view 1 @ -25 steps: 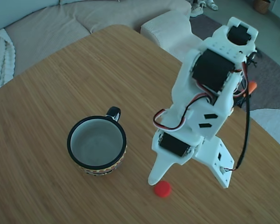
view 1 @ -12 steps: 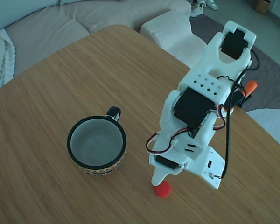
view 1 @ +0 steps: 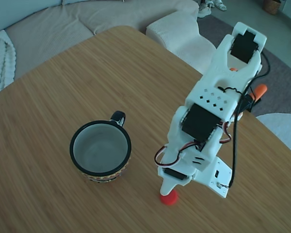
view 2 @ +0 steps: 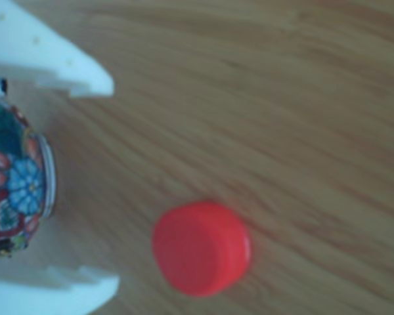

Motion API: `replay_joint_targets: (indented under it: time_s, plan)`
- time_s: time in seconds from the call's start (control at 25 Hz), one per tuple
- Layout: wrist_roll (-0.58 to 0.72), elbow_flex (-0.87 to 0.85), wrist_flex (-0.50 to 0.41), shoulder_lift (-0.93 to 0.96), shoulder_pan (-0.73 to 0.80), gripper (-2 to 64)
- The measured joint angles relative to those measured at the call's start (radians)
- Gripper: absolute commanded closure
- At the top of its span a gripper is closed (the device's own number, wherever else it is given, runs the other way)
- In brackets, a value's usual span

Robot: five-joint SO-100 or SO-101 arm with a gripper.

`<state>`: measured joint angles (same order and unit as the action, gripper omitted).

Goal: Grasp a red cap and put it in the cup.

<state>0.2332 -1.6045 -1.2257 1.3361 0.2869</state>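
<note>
Wooden counter (view 1: 63, 77) holds the cup (view 1: 101, 151) left in the fixed view, well apart from the red cap (view 2: 201, 247), which lies just ahead of the spread, empty fingers (view 2: 85, 72), offset toward the lower one, not yet between them.

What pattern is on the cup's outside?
The cup has a colourful floral pattern: blue flower, red and green shapes. Clearest in the other view.

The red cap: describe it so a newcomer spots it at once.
On the wooden table, look right of the black-rimmed cup, under the white gripper. The red cap lies there, a small flat disc, the only bright red thing on the table.
</note>
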Motion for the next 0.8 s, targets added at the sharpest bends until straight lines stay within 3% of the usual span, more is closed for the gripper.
replay_joint_targets:
  time_s: [0.52, 0.8]
  plan:
    - [0.000, -0.028, -0.002, 0.000, 0.023, 28.7]
    - [0.000, 0.052, -0.003, -0.017, -0.002, 28.7]
